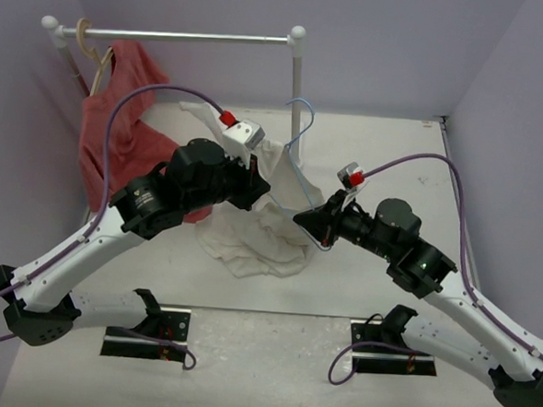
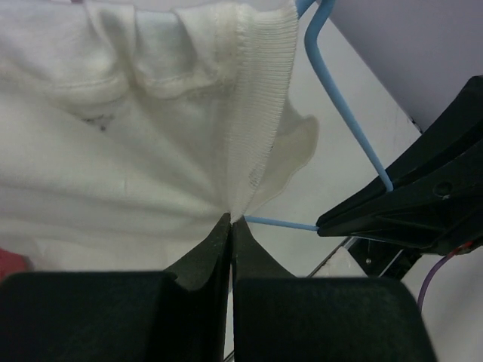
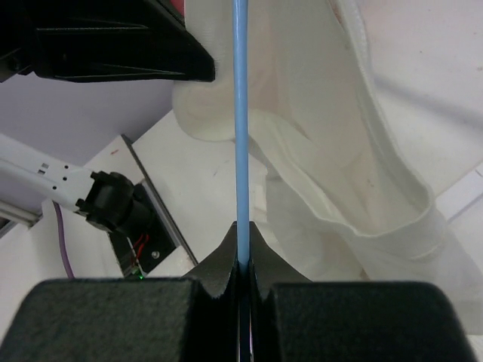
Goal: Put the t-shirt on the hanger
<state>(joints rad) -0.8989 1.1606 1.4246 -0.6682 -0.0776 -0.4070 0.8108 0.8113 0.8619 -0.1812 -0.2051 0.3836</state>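
Note:
The white t-shirt (image 1: 256,235) lies bunched on the table between my arms, and part of it is lifted. My left gripper (image 1: 261,186) is shut on its ribbed collar (image 2: 260,113), pinching the fabric at the fingertips (image 2: 231,220). The thin light-blue wire hanger (image 1: 300,136) stands tilted with its hook up, just right of the lifted cloth. My right gripper (image 1: 302,217) is shut on the hanger's wire (image 3: 240,113), which runs straight out from between its jaws (image 3: 241,235). In the left wrist view the wire (image 2: 343,105) passes beside the collar, with one end at the pinch point.
A clothes rail (image 1: 180,36) on a white post (image 1: 297,81) stands at the back. A tan wooden hanger (image 1: 98,59) with a red garment (image 1: 119,134) hangs at its left end. Purple walls enclose the table on three sides.

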